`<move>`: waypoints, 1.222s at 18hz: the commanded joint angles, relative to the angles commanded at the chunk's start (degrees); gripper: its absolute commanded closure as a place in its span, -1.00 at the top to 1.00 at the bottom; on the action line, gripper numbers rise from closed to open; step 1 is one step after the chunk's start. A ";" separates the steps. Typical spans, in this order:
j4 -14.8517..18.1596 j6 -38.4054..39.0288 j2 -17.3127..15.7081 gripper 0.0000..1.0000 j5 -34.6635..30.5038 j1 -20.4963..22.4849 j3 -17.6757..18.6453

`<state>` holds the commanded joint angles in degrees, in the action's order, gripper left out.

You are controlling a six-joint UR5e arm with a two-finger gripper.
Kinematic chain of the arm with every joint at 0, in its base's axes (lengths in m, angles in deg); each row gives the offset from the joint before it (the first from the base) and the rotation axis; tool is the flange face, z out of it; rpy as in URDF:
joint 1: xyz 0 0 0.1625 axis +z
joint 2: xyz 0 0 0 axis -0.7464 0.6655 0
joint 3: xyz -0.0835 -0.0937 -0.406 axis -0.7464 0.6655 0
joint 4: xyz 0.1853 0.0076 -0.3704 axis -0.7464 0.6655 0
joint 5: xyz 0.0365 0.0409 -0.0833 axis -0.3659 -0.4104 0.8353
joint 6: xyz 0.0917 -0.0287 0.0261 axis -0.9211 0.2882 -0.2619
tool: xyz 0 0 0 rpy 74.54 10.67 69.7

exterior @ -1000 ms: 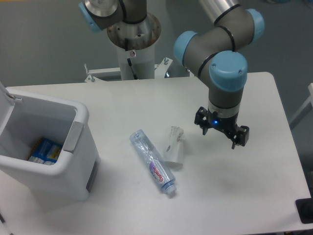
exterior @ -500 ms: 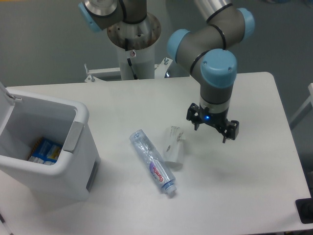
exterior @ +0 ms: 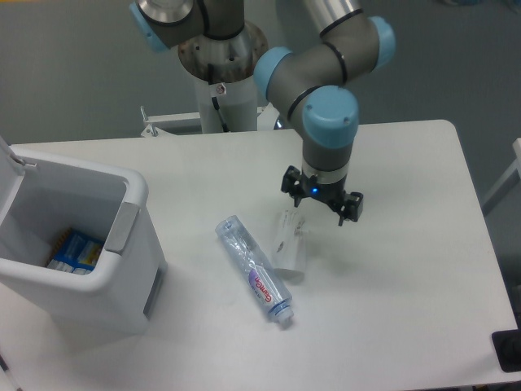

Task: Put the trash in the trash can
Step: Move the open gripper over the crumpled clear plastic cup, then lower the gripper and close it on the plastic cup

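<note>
Trash on the table [exterior: 407, 269]: clear plastic bottle [exterior: 254, 270] with red-and-white label, lying on its side at centre; crumpled translucent plastic bag just right of it, touching or nearly so. Both likely light, thin-walled, easily crushed and slick; best gripped gently by pinching the bag's film, or the bottle's middle near the label. Hand [exterior: 321, 199] poised open, empty, just above and right of the bag. Trash can [exterior: 130, 216] open at far left, well apart, something blue inside.
</note>
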<state>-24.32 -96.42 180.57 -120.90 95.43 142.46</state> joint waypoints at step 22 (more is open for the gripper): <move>-0.89 4.32 0.01 -0.88 0.61 -0.44 -1.75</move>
<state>-25.22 -92.10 180.58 -120.29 94.98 140.71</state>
